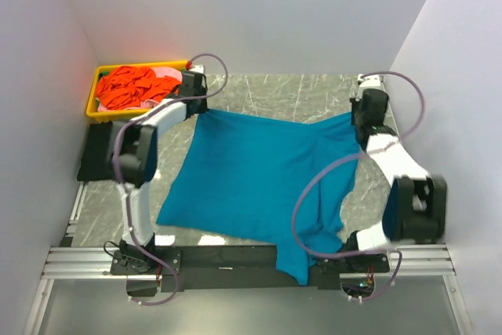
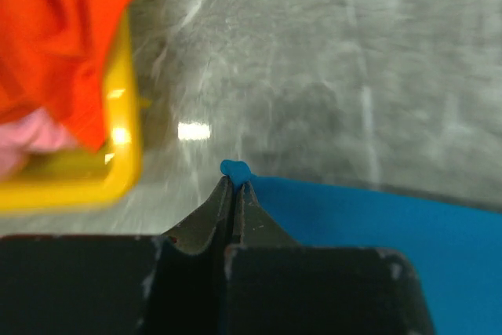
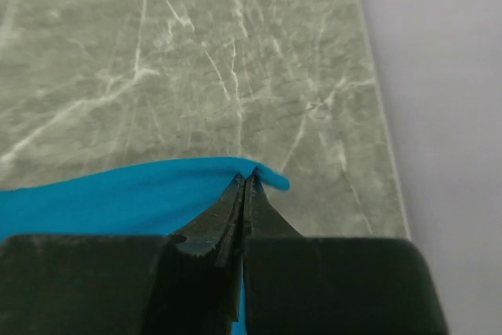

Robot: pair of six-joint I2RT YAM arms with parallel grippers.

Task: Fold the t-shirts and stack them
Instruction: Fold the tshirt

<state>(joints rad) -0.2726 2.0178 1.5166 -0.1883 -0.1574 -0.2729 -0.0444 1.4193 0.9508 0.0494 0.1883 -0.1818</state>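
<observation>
A large teal-blue t-shirt is stretched between both arms above the marble table, its lower part hanging over the near edge. My left gripper is shut on the shirt's far left corner. My right gripper is shut on its far right corner. The shirt's edge runs taut between the two grips. An orange-red shirt and a pink one lie bunched in the yellow tray; they also show in the left wrist view, orange-red and pink.
The yellow tray's rim lies just left of my left gripper. White walls close in at the left, back and right. The table's right edge is near my right gripper. A black mat lies left of the left arm.
</observation>
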